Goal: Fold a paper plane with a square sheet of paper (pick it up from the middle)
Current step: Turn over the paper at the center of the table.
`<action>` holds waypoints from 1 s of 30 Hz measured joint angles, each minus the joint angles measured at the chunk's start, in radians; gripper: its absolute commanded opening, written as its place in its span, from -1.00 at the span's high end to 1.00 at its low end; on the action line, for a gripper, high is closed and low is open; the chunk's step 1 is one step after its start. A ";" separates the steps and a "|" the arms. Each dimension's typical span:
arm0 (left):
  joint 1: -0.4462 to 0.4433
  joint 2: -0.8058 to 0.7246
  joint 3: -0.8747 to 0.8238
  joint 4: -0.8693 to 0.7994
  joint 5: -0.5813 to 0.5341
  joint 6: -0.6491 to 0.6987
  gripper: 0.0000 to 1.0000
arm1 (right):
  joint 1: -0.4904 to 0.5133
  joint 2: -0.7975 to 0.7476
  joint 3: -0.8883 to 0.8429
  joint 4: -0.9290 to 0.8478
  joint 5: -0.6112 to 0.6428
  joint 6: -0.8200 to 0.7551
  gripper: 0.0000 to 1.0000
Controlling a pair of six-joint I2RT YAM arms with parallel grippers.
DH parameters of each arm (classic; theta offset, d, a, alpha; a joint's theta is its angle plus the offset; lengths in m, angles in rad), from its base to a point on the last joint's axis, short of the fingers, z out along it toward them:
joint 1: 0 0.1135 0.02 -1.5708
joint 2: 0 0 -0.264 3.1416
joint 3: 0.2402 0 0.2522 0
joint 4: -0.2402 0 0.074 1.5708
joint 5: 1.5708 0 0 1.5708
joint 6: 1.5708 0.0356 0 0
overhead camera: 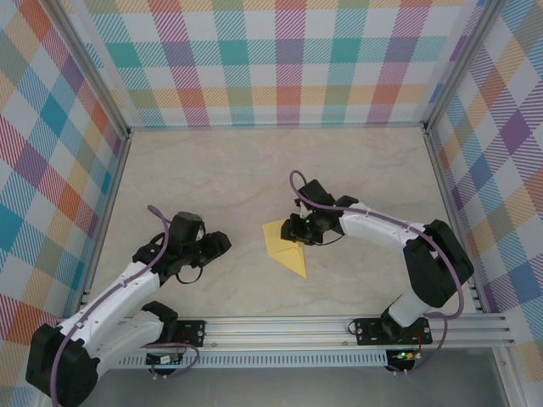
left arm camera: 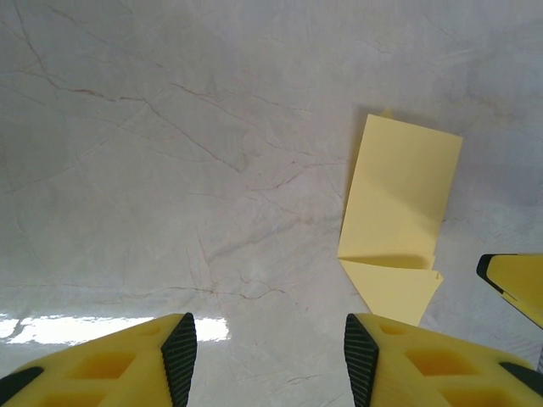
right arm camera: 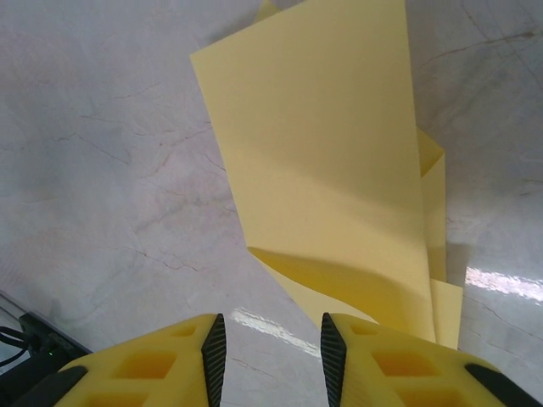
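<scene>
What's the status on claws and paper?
Left claw open, empty. Right claw open, at the partly folded yellow paper sheet. One flap looks lifted, no plane yet. Nothing in the way.

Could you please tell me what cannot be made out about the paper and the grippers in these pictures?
1. Top view: the right gripper covers part of the square sheet of paper, hiding the folds beneath it.
2. Right wrist view: the paper's near end runs behind the fingers, so contact cannot be told.
3. Left wrist view: the frame edge cuts off one of the right gripper's fingers.
</scene>
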 measured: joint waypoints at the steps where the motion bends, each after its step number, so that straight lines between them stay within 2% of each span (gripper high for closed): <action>1: 0.000 -0.006 -0.003 0.008 0.000 -0.001 -0.04 | 0.000 0.000 -0.003 0.013 0.000 0.002 0.29; 10: 0.000 -0.032 -0.025 0.054 0.034 -0.014 -0.06 | 0.000 -0.041 -0.101 0.108 -0.007 0.050 0.29; 19: 0.000 0.080 -0.012 0.069 0.048 0.001 -0.08 | -0.016 -0.067 -0.106 0.123 -0.034 0.032 0.52; 21: 0.000 0.080 -0.011 0.094 0.064 0.001 -0.09 | -0.031 -0.079 -0.121 0.138 -0.058 0.026 0.61; 30: 0.000 0.161 -0.001 0.219 0.146 -0.005 -0.16 | -0.087 -0.042 -0.175 0.179 -0.192 -0.005 0.64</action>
